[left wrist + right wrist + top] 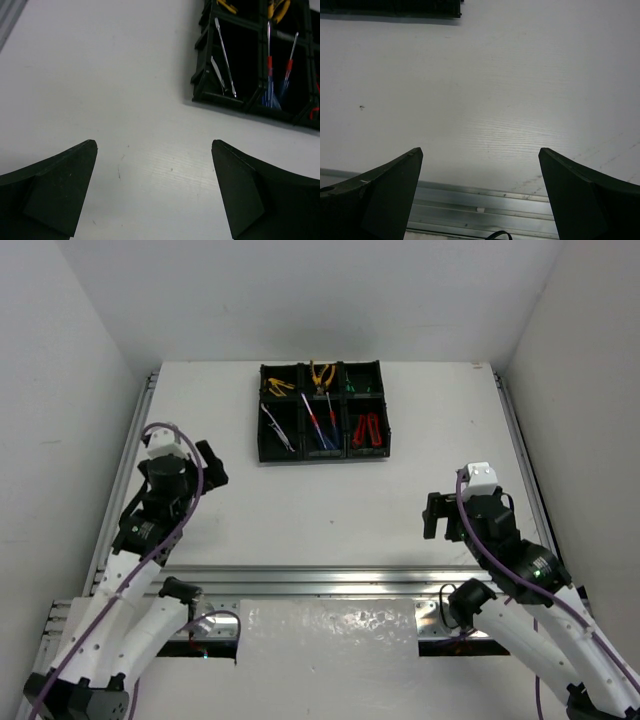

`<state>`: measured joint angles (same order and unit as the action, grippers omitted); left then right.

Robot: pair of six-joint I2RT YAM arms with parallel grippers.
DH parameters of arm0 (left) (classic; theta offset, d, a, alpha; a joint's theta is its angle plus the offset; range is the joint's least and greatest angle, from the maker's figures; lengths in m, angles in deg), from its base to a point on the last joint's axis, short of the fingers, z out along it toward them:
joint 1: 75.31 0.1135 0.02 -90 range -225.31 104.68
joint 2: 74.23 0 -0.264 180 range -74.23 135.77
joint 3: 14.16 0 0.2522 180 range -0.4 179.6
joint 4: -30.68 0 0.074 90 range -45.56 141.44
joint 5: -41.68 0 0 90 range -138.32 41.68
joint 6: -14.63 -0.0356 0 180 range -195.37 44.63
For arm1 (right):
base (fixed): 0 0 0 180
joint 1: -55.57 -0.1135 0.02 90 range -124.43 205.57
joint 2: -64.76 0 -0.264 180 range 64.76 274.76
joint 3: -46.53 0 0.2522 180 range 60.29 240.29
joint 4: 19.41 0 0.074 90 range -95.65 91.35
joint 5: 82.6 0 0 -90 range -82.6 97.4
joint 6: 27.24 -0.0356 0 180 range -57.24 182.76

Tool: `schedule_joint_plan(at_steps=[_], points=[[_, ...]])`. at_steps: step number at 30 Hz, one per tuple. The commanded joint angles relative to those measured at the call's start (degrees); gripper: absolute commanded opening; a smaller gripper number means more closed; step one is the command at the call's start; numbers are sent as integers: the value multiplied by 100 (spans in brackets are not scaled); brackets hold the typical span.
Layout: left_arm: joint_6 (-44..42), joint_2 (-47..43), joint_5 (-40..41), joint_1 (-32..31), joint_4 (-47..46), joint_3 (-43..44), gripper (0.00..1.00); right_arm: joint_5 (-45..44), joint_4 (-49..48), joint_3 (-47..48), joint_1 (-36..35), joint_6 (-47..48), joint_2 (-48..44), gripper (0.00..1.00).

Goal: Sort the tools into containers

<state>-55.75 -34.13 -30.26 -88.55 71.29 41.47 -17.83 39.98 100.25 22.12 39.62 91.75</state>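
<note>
Lying beyond left tool [154, 145]: tray [199, 75]

We see a white table [320, 520] as floor of the booth | plain white back wall [320, 290], left wall [50, 390] and right wall [590, 390] enclose it | aluminium rail [330, 585] along our near edge | light even, shadows soft
</note>
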Motion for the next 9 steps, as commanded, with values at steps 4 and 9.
schedule_joint_plan(at_steps=[4, 9], points=[[-116, -309, 74, 154, -233, 6, 98, -131, -98, -41, 23, -77, 9, 99], [-98, -336, 153, 155, -154, 32, 99, -166, -142, -33, 14, -103, 79, 99]])
